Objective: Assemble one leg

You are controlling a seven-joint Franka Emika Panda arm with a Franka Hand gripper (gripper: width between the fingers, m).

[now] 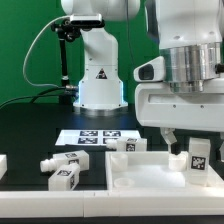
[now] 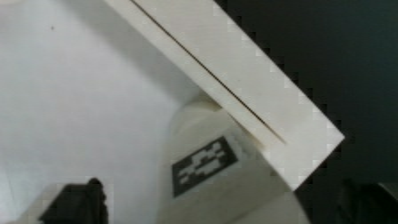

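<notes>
One leg [image 1: 198,160], a small white block with a black-and-white tag, stands upright at the corner of the large flat white panel [image 1: 140,178] on the exterior view's right. My gripper [image 1: 192,150] hangs over it, fingers either side. In the wrist view the leg [image 2: 222,165] lies against the panel's raised rim [image 2: 231,75]. One dark finger [image 2: 71,205] stands apart from the leg, with bare panel between them; the other side is dark and unclear. The gripper looks open around the leg.
The marker board [image 1: 95,135] lies on the black table behind the panel. Two loose legs lie left of the panel, another [image 1: 125,144] at its far edge. A white part [image 1: 3,165] sits at the left edge. The arm's base [image 1: 100,85] stands at the back.
</notes>
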